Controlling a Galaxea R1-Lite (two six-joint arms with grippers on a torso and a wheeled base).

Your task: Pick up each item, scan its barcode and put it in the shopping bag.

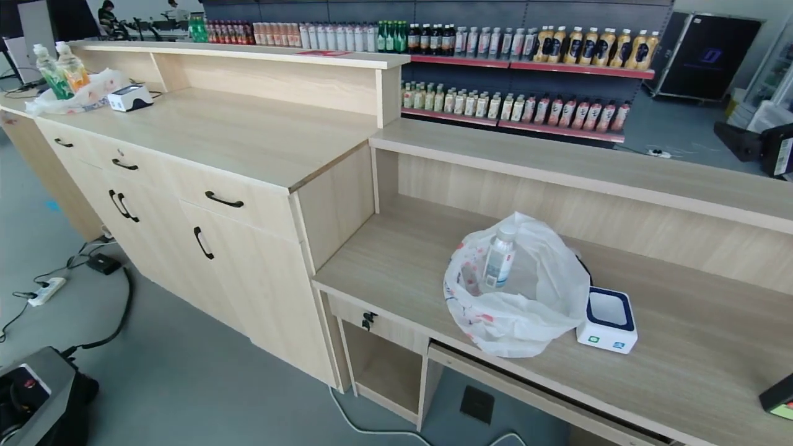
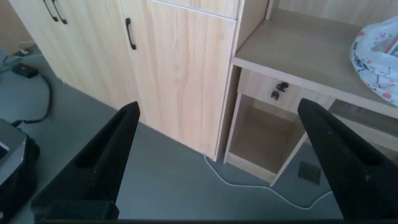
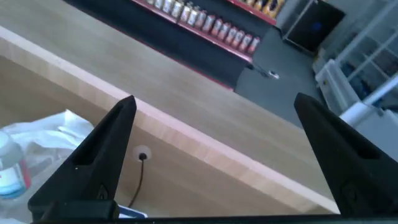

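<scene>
While a clear bottle [image 1: 499,257] stands upright inside the open white shopping bag [image 1: 548,297] on the lower bench [image 1: 694,353], just beside the white-and-blue scanner [image 1: 608,320], the left end effector [image 2: 217,104] hangs spread over the floor [image 2: 155,174] and the right end effector [image 3: 214,98] is spread above the bench, both empty.

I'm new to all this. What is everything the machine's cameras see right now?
shopping bag: one, white with red print, open on the lower counter.
bottle: one, clear, white cap, upright inside that bag.
scanner: one, white and dark blue, beside the bag.
second bag: one, white, far upper counter, holding two bottles.
second scanner: one, white, beside it.
shelf bottles: many, mixed colours, shelves behind.
power strip: one, white, floor.
left pincer: one, black, open, over the floor.
right pincer: one, black, open, over the lower counter.
</scene>
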